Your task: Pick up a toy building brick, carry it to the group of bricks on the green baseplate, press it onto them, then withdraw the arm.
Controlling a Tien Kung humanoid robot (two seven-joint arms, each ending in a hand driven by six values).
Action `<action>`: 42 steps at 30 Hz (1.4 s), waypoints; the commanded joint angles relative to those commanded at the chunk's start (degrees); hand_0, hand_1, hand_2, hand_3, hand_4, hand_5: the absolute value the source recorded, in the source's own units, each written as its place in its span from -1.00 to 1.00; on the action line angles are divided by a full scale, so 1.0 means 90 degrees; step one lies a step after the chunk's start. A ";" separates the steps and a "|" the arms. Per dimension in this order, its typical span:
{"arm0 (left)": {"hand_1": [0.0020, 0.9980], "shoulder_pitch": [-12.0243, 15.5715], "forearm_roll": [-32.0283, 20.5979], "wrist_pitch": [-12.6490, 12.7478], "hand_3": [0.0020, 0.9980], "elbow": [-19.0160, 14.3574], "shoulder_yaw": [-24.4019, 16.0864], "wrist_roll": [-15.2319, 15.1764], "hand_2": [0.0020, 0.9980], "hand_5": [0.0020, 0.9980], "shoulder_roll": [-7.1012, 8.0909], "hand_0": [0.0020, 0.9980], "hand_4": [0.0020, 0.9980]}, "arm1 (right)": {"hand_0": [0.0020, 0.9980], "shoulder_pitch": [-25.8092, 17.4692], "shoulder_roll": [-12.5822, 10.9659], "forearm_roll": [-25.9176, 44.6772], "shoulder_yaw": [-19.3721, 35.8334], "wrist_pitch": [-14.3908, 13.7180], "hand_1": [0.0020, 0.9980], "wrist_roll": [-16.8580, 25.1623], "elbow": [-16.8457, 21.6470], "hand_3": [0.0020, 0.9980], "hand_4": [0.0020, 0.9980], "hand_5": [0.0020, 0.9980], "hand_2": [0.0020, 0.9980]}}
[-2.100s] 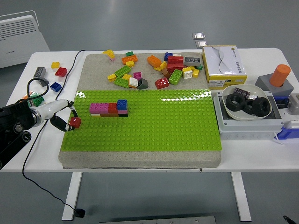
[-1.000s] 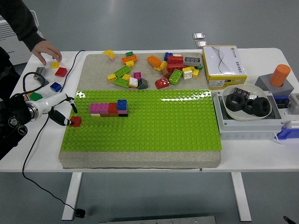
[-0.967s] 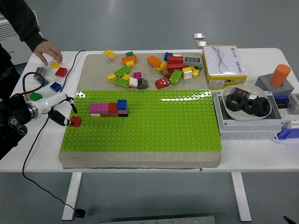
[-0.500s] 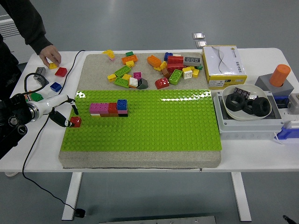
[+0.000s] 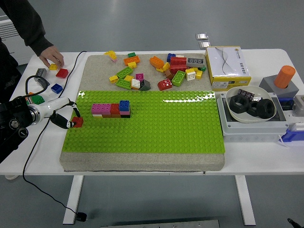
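Trouble could start with our grip: we hold the red brick [image 5: 77, 121] only at the tips of our left hand [image 5: 66, 118], low over the left edge of the green baseplate [image 5: 152, 128], and such a shallow pinch could let the brick twist or drop before it reaches the group of bricks [image 5: 110, 110], which sits near, up and to the right. If the brick arrives tilted or off the stud grid, we judge that pressing would skid it sideways or knock the pink, red and blue bricks loose instead of seating it. The black cable [image 5: 38, 137] trailing across the counter [image 5: 156, 164] beside our arm could also snag as we reach further in. A person's hand [image 5: 51, 58] rests among the loose bricks at the counter's far left corner, well apart from our path for now, but close enough to our arm that a wide swing might meet it. Our left arm comes in low from the left edge, forearm roughly level, with the pale thumb above and a dark finger [image 5: 61, 121] curled under, pinching the brick. Only a dark tip of our right hand shows, at the bottom right corner.
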 joint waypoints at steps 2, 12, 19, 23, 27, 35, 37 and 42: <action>0.98 -0.0004 -0.0008 -0.0046 0.21 0.0001 0.0020 0.0020 0.96 -1.00 0.0002 0.98 0.36 | 0.04 0.0001 -0.0001 -0.0003 -0.0002 -0.0001 0.21 -0.0001 0.0000 0.60 0.76 0.91 0.43; 0.99 -0.0026 -0.0027 -0.0200 0.21 -0.0032 0.0054 0.0075 0.97 -1.00 0.0043 0.98 0.33 | 0.04 -0.0004 -0.0002 -0.0025 0.0005 -0.0003 0.21 -0.0006 0.0000 0.60 0.76 0.91 0.43; 1.00 -0.0030 -0.0036 -0.0236 0.53 -0.0077 0.0083 0.0086 0.99 -1.00 0.0069 0.98 0.55 | 0.04 -0.0017 0.0016 -0.0068 0.0028 0.0003 0.21 -0.0010 0.0000 0.61 0.77 0.91 0.43; 1.00 -0.0004 -0.0047 -0.0230 0.53 -0.0102 0.0091 0.0084 0.99 -1.00 0.0072 0.98 0.55 | 0.04 -0.0044 0.0029 -0.0124 0.0065 0.0009 0.21 -0.0013 0.0000 0.61 0.77 0.91 0.43; 1.00 0.0032 -0.0041 -0.0217 0.62 -0.0139 0.0061 0.0077 1.00 -1.00 0.0072 0.98 0.57 | 0.04 -0.0079 0.0036 -0.0158 0.0082 0.0013 0.21 -0.0010 0.0000 0.61 0.78 0.91 0.43; 1.00 0.0032 0.0006 -0.0195 0.65 -0.0251 -0.0079 0.0062 1.00 -1.00 0.0111 0.98 0.58 | 0.04 -0.0109 0.0057 -0.0172 0.0083 0.0015 0.21 -0.0006 0.0000 0.61 0.78 0.92 0.43; 1.00 0.0041 0.0019 -0.0182 0.66 -0.0294 -0.0149 0.0046 1.00 -1.00 0.0116 0.98 0.59 | 0.04 -0.0115 0.0065 -0.0172 0.0081 0.0015 0.21 -0.0007 0.0000 0.61 0.78 0.92 0.43; 1.00 0.0072 0.0052 -0.0173 0.66 -0.0399 -0.0314 0.0034 1.00 -1.00 0.0113 0.98 0.59 | 0.04 -0.0119 0.0079 -0.0172 0.0087 0.0014 0.21 -0.0007 0.0000 0.61 0.78 0.92 0.43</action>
